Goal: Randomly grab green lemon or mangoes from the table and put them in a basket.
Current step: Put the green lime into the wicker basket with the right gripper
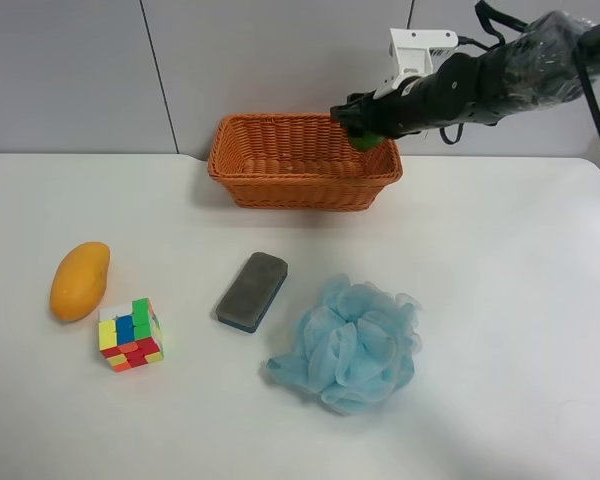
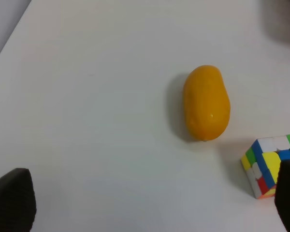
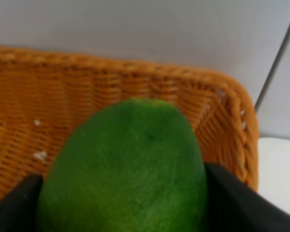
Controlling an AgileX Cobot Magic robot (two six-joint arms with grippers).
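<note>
One matte round green lemon point(image 3: 128, 169) is squeezed tight in the right claw point(image 1: 363, 126), over a corner of the orange-brown woven basket point(image 1: 300, 186). It looks like dropping time: next, the claw should open.

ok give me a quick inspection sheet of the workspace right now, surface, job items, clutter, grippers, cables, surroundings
Surface: white table, no spills or marks seen.
Job's things: green lemon held in the air over a corner of the basket; mango lying on the table, apart from the basket.
Clutter: colourful cube beside the mango, dark grey block, blue bath pouf.
Grippers: right gripper closed on the green lemon; left gripper open and empty above the table near the mango.
Cables: black cable hanging along the right arm, off the table.
Surroundings: grey panelled wall behind the table; nothing else seen.
</note>
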